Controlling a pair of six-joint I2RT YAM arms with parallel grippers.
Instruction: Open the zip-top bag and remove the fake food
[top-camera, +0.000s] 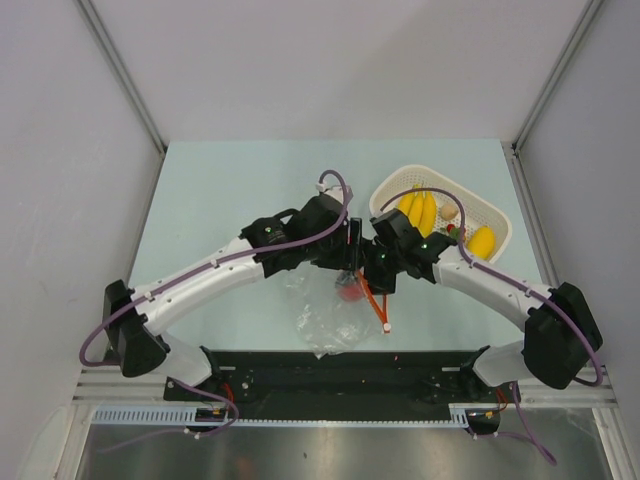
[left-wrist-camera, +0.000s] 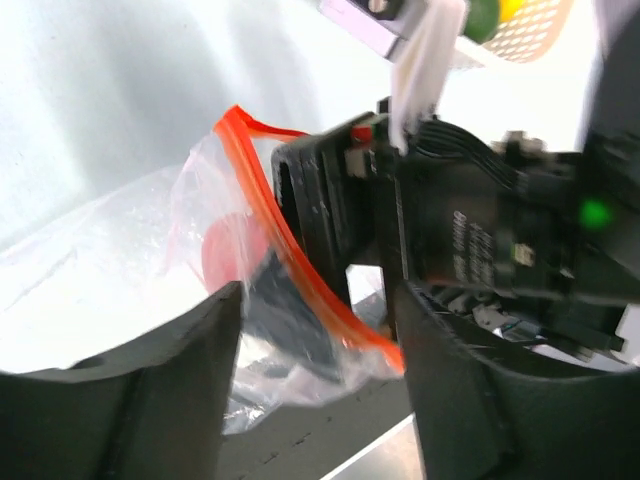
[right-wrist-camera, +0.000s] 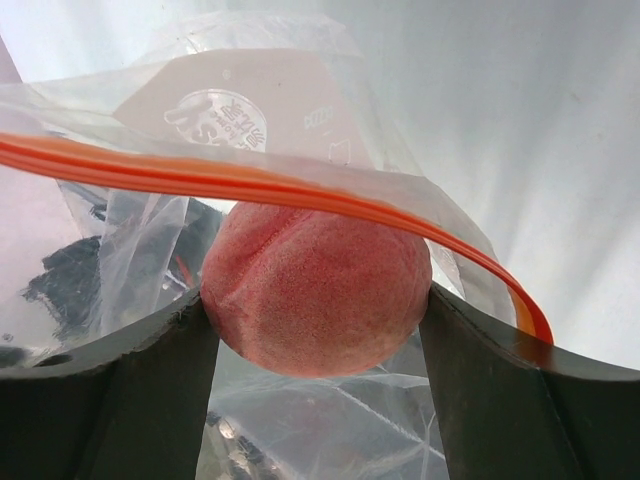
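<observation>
Right wrist view puts the soft-red, fuzzy-looking round toy peach (right-wrist-camera: 315, 295) square between the fingers of my right claw (right-wrist-camera: 315, 310), touching both, so I am closed on it; it sits at the mouth of the crinkly clear plastic zip-top bag (right-wrist-camera: 250, 110), with the thin red zip strip (right-wrist-camera: 200, 175) crossing just above it; whether a layer of film lies between my pads and the fruit I cannot tell. My left claw (left-wrist-camera: 312, 320) has its jaws apart, the bag's mouth loose between them, clamped on nothing I can see. From above, the bag is held up between both claws, its tail on the pale green table (top-camera: 220, 190) near my bases. I judge the peach light and stiff, safe to squeeze at its widest part; the film looks limp and slippery, best pinched at the stiffer zip strip. Beyond, a white perforated plastic basket (top-camera: 500, 225) holds yellow toy bananas (top-camera: 420, 210) and a yellow lemon-like fruit (top-camera: 481, 241).
</observation>
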